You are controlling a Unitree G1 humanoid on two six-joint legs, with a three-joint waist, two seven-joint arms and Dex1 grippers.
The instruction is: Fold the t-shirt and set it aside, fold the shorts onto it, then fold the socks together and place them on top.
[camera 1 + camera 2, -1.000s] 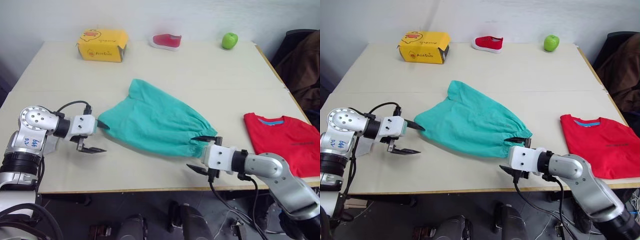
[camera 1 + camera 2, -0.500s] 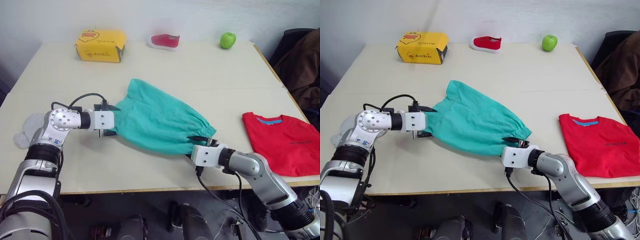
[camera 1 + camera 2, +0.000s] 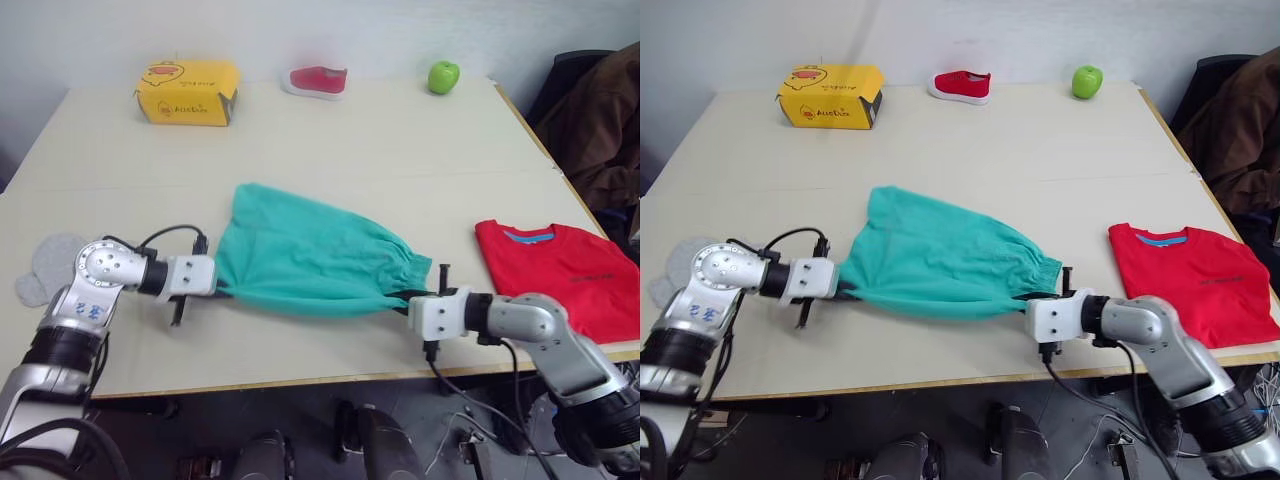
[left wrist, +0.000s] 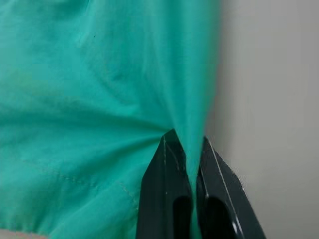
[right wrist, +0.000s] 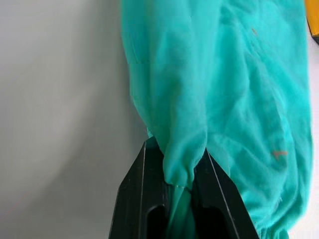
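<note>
Both grippers have closed on the shorts since a second ago, when they hovered open at either end of it. Now the left gripper (image 4: 185, 149) is clamped on a pinch of the left edge of the shorts (image 3: 305, 255), the cloth drawn into a taut fold between its black fingers (image 4: 162, 169). At the other end the right gripper (image 5: 174, 164) grips a bunched wad of the gathered waistband corner, near the front edge of the table (image 3: 400, 130). Between the two, the shorts lie across the middle of the table, stretched along the near edge and spreading out toward the far left corner of the garment, which rests flat. Beyond the right arm, apart from the shorts, the t-shirt (image 3: 555, 270) lies folded at the right edge of the table, its blue neckband facing the far side. One grey sock (image 3: 48, 265) lies at the left edge, just left of the left arm; whether the second sock is with it cannot be told. Along the far side stand a yellow box (image 3: 187, 90) at the left, a red shoe (image 3: 316, 80) in the middle and a green apple (image 3: 443, 76) toward the right. Brown cloth (image 3: 600, 120) hangs past the table's right side.
</note>
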